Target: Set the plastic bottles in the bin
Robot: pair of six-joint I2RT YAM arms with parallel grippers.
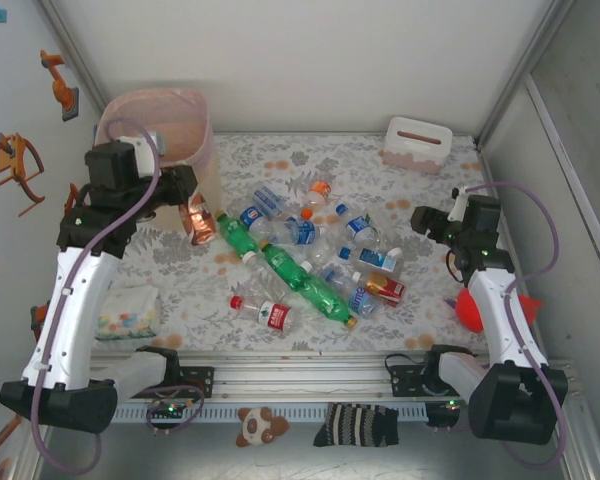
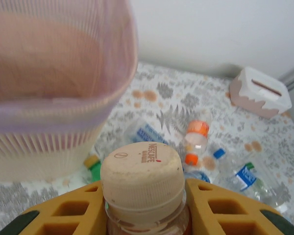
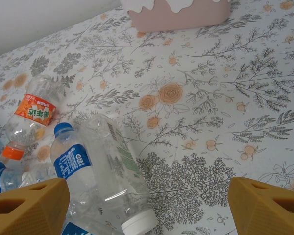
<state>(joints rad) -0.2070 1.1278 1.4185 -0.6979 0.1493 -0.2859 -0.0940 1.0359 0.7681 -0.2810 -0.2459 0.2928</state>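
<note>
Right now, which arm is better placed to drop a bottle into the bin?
Left. The left pincer is shut on a beige-capped bottle beside the bin; the right pincer hangs open, far off.

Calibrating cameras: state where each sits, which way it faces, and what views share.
Top external: above and behind the robot, looking down on the table; both arms show.
Left wrist: wrist-mounted, facing the bin; left claw shut on a capped bottle.
Right wrist: wrist-mounted, angled down at the orange-labelled bottle; right claw open.
Shared: the slotted box, all three views.
</note>
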